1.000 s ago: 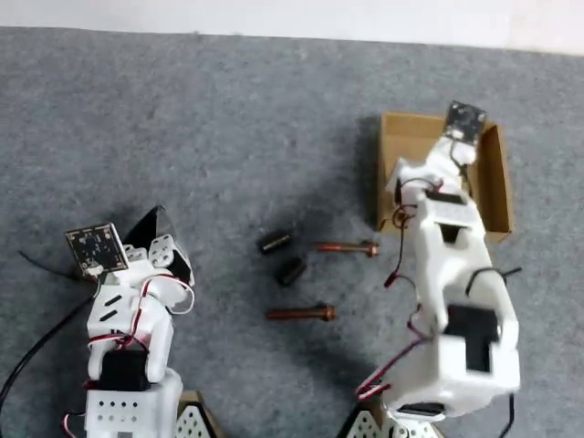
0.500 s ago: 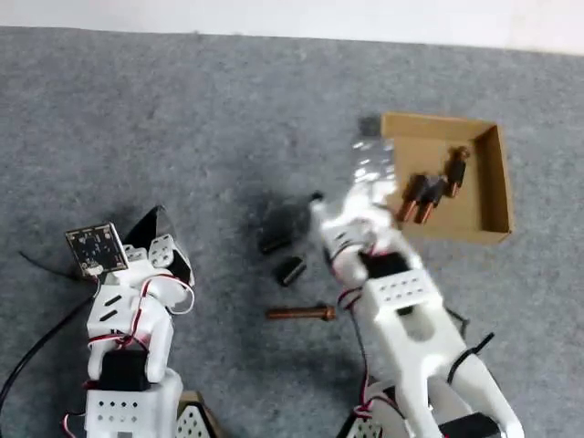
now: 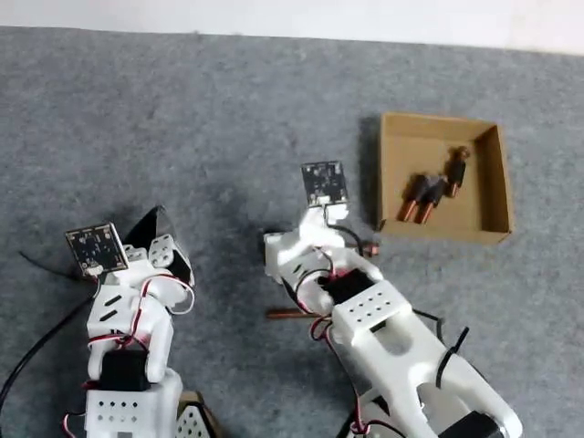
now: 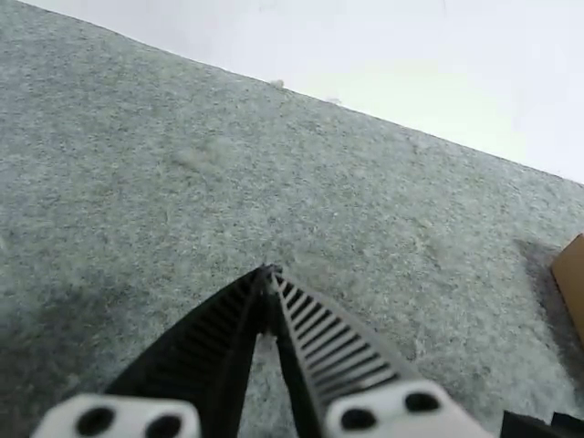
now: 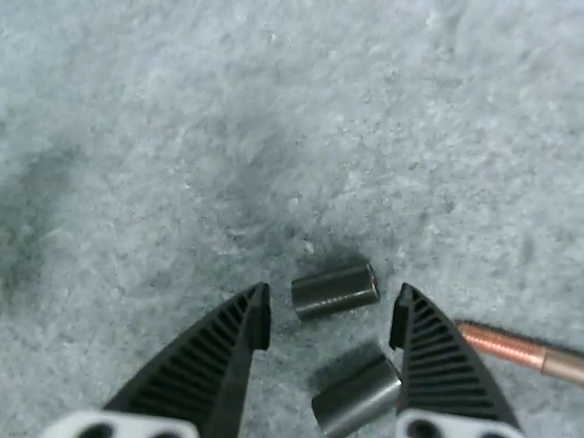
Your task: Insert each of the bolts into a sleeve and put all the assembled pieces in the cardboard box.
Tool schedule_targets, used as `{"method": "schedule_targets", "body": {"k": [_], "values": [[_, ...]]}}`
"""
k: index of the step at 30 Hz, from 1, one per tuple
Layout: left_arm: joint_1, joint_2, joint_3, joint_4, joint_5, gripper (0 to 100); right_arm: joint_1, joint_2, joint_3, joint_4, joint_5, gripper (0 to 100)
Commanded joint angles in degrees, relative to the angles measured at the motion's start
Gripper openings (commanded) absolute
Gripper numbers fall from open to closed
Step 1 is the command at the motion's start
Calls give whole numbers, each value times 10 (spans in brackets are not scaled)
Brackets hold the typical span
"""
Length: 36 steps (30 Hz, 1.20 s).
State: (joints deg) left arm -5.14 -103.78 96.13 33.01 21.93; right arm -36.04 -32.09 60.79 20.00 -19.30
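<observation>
Right wrist view: right gripper (image 5: 332, 296) fingers apart around two sleeves (image 5: 335, 290) (image 5: 358, 397), one bolt (image 5: 511, 348) beside; left gripper (image 4: 270, 274) fingers together.

The gripper (image 5: 331, 306) hangs over the grey mat (image 5: 182, 109) with its fingers (image 5: 228, 351) spread apart. One sleeve (image 5: 336, 290) lies between the fingertips, and a second sleeve (image 5: 358, 397) lies deeper between the fingers, against one of them. A bolt (image 5: 511, 345) lies just outside that finger.

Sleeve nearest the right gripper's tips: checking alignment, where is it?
In the right wrist view, the sleeve lies on the mat between the tips of the open right gripper, a second sleeve and a bolt close beside it.
</observation>
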Motion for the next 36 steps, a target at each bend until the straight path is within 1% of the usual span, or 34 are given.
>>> {"method": "schedule_targets", "body": {"k": [1,4,7,11,16,27,29,32,34,36], "values": [[-5,-8,10,1,-4,7,-7,11,-6,2,-5,195],[-5,-8,10,1,-4,7,-7,84,-8,2,-5,195],[-5,-8,10,1,-4,7,-7,158,-51,9,-5,195],[-5,-8,10,1,-4,7,-7,222,-113,67,-5,195],[-5,-8,10,1,-4,7,-7,268,-147,93,-5,195],[-5,-8,10,1,-4,7,-7,298,-157,93,-5,190],[-5,-8,10,1,-4,7,-5,295,-160,93,-3,154],[-5,-8,10,1,-4,7,-3,295,-160,93,5,50],[-5,-8,10,1,-4,7,-3,294,-160,93,47,2],[-5,-8,10,1,-4,7,-5,293,-160,93,83,5]]}}
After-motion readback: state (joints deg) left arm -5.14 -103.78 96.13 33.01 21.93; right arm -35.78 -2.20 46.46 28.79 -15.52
